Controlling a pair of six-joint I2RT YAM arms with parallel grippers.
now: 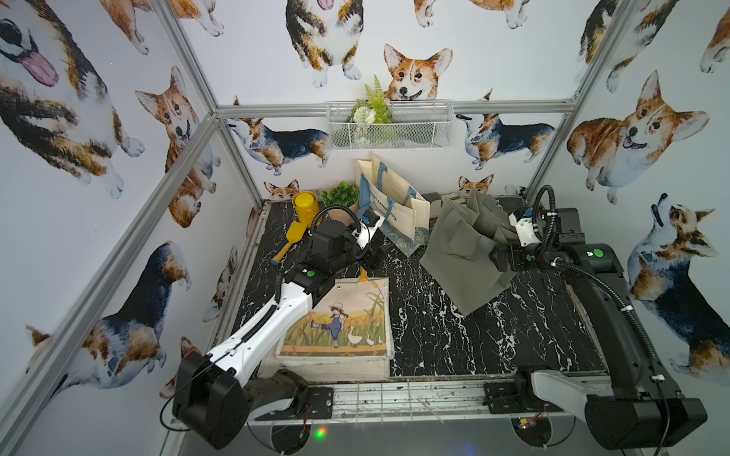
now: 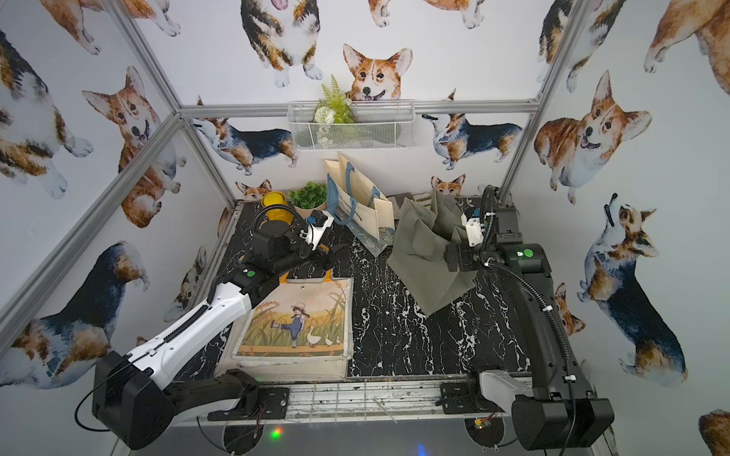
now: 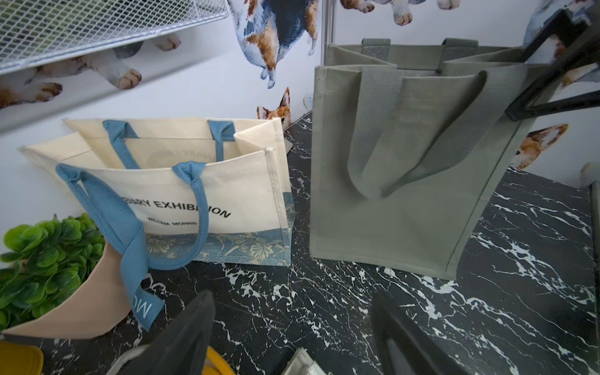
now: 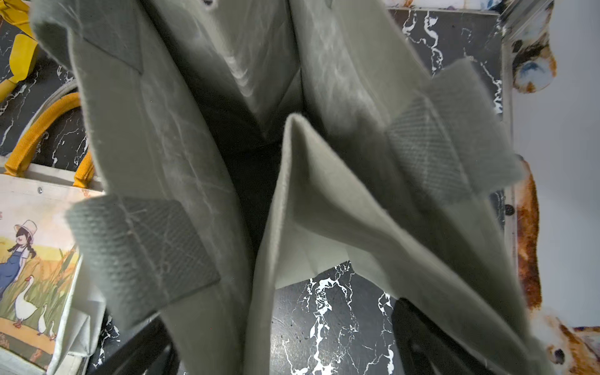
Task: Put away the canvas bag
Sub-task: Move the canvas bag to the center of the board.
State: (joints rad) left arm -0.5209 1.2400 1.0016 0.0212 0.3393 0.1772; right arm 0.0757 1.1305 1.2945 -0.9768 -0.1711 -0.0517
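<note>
Left jaws: spread, empty, over bare bench [image 3: 324,308].
Right jaws: spread astride grey bag's [image 1: 454,252] side rim.
Open room: bench centre.

Soft, even light fills both top views, with faint shadows (and wide-angle stretch at the edges). Close to the wrist lenses the black fingers [image 3: 185,337] and grey-green fabric bag [image 4: 181,162] blur; the bag's inside is dark.

Three bags [image 1: 399,213] [image 1: 458,252] [image 1: 347,319], two plants [image 1: 339,194] [image 1: 375,106], one basket [image 1: 418,130], one scoop [image 1: 292,237], one cup [image 1: 305,205].
</note>
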